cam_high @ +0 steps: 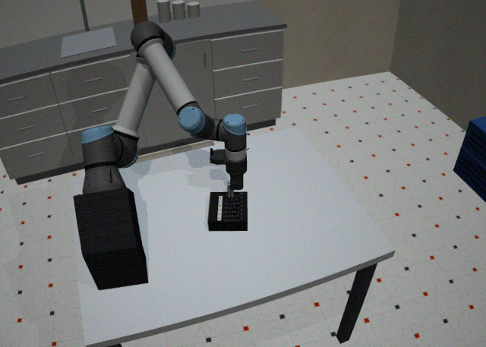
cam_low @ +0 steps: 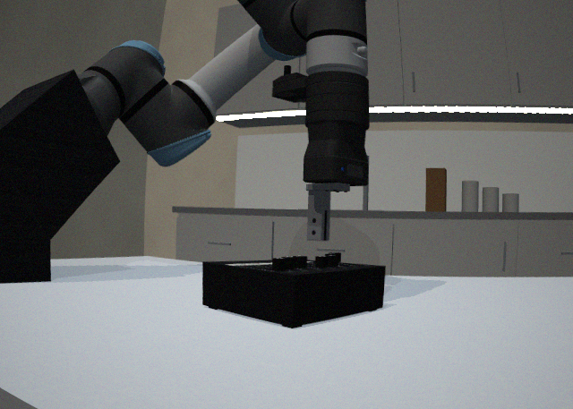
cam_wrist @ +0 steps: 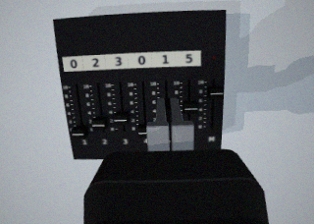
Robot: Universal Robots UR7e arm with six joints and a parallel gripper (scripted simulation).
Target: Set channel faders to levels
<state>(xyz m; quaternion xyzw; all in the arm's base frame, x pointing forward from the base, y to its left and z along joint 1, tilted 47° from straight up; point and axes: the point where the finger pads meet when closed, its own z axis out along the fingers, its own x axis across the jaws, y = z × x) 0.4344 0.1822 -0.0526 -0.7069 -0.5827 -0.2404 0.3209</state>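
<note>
The black lighting desk (cam_high: 228, 225) (cam_low: 259, 286) (cam_wrist: 137, 34) stands flat on the table. Its white tape (cam_high: 219, 208) (cam_wrist: 107, 62) reads 0, 2, 3, 0, 1, 5. In the wrist view, fader 1's cap (cam_wrist: 78, 134) is at the scale's bottom; fader 2's cap (cam_wrist: 98, 125) is near 2. Fader 3's cap (cam_wrist: 121, 120) is slightly higher, around 2 to 3. Fader 4's cap (cam_wrist: 142, 133) is low, partly hidden. Fader 5's cap is hidden. Fader 6's cap (cam_wrist: 190, 108) is around mid-scale; the master cap (cam_wrist: 216, 93) is near 8. My gripper (cam_high: 230, 197) (cam_low: 318, 239) (cam_wrist: 167, 110) is shut, empty, above the desk.
The white table (cam_high: 274, 225) (cam_low: 139, 340) carries the desk and the arm's black pedestal (cam_high: 109, 233) (cam_low: 28, 210). A kitchen counter (cam_high: 235, 21) (cam_low: 416, 215) with canisters stands behind. Blue crates (cam_high: 474, 159) stand at the far right, off the table.
</note>
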